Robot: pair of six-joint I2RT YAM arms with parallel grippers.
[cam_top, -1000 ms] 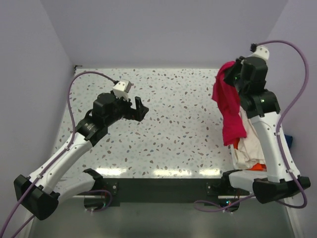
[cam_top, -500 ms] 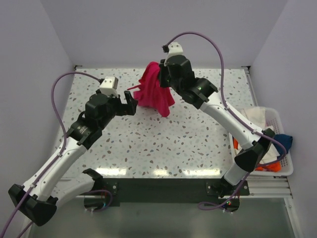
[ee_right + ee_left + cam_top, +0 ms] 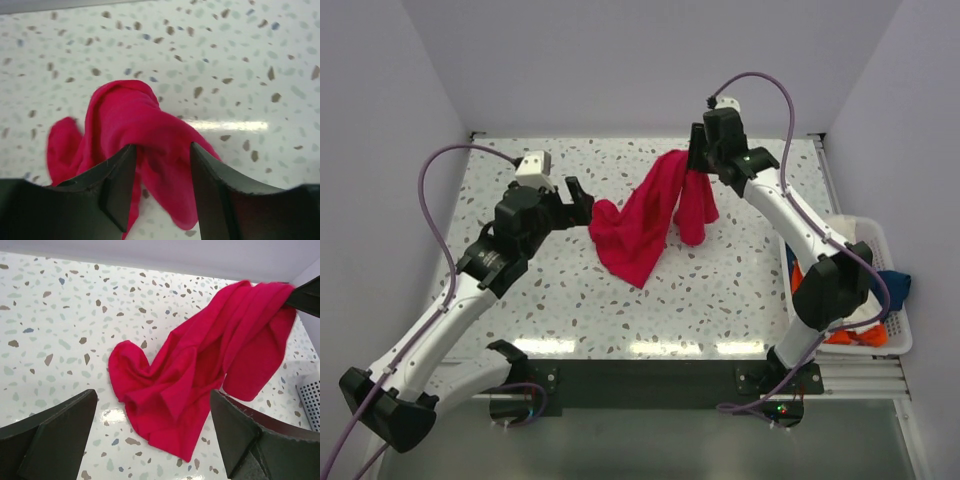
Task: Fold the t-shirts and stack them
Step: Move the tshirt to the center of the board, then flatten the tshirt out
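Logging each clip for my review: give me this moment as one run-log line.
red t-shirt: lower end bunched on table, upper end lifted | right claw: shirt end between jaws, grip unclear | left claw: open, empty

Red t-shirt (image 3: 655,212): I see it crumpled, unfolded; right end lifted, left end lying on table (image 3: 720,290).
Orange t-shirt (image 3: 848,338): bunched, far right.
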